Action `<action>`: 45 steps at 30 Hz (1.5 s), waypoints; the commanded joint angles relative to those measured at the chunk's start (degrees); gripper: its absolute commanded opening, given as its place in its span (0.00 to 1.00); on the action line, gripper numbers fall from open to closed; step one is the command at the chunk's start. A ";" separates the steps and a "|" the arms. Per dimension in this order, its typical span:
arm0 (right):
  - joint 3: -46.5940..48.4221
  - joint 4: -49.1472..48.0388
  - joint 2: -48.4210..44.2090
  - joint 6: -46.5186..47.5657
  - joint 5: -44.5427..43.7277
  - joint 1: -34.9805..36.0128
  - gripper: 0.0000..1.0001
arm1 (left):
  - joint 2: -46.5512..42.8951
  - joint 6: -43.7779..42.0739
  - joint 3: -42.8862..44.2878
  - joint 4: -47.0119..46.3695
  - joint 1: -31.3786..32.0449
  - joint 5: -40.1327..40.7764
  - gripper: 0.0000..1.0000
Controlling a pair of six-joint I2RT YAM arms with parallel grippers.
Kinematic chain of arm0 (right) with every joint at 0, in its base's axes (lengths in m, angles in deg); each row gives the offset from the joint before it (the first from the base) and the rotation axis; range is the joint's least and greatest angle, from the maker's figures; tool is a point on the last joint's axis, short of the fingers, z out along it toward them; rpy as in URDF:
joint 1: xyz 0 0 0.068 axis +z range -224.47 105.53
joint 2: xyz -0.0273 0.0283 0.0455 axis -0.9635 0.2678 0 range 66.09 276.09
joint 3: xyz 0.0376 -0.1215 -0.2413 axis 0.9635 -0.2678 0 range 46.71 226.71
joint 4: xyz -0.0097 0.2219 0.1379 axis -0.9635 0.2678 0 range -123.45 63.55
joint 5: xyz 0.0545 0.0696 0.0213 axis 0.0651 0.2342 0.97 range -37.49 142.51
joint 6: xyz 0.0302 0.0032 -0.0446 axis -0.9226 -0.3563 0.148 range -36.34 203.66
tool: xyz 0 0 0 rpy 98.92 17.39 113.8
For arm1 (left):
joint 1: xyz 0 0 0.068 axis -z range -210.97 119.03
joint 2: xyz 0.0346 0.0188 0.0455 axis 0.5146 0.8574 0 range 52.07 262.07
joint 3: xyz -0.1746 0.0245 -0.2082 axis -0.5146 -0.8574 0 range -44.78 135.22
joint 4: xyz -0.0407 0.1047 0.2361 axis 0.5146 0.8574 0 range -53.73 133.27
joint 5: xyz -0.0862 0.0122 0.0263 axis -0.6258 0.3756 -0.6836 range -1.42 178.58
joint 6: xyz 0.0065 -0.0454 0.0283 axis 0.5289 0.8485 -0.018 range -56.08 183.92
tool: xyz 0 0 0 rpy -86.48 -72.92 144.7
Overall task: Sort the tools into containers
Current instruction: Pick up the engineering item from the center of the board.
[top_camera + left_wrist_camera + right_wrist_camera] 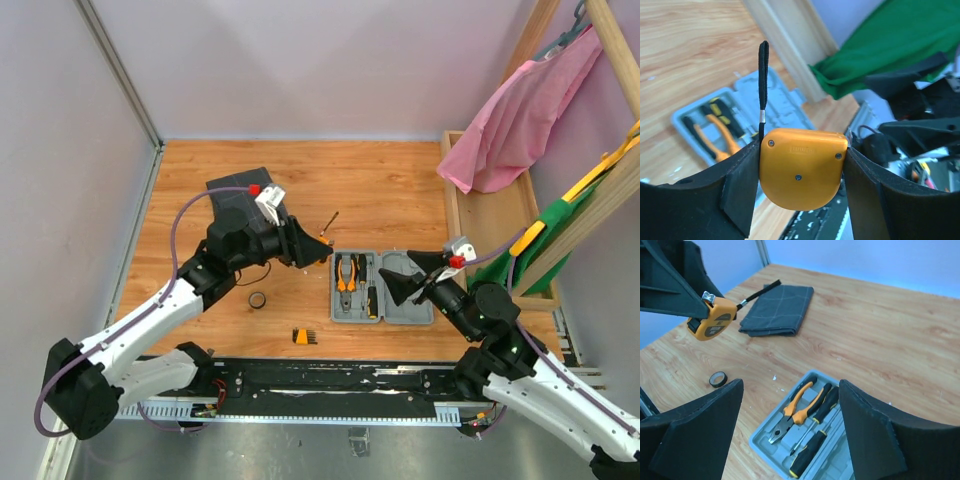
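from above: pale wood-grain table top (400, 180) boxed in by plain lilac walls; pink cloth (520, 120) and green cloth (570, 215) draped on a wooden rack right of the light-grey moulded case (415, 312). inside the case, pliers (347, 273) and two screwdrivers (371, 300); black tape ring (257, 299) and bit holder (303, 336) left of the case, pouch (235, 185) farther left and back. left wrist: left gripper (801, 195) clenched on a smooth, rounded orange tape measure (802, 167), off the table left of the case, black strap (763, 85) upright; embossed lettering too small to read. right wrist: right gripper (790, 405) spread wide above the case, grasping nothing; pouch fabric folded, gridded; tape measure label unreadable.
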 commanded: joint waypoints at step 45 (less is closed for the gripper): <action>-0.66 -39.62 17.85 33.09 35.55 0.30 0.71 | 2.83 17.72 2.09 -24.64 14.87 1.03 0.27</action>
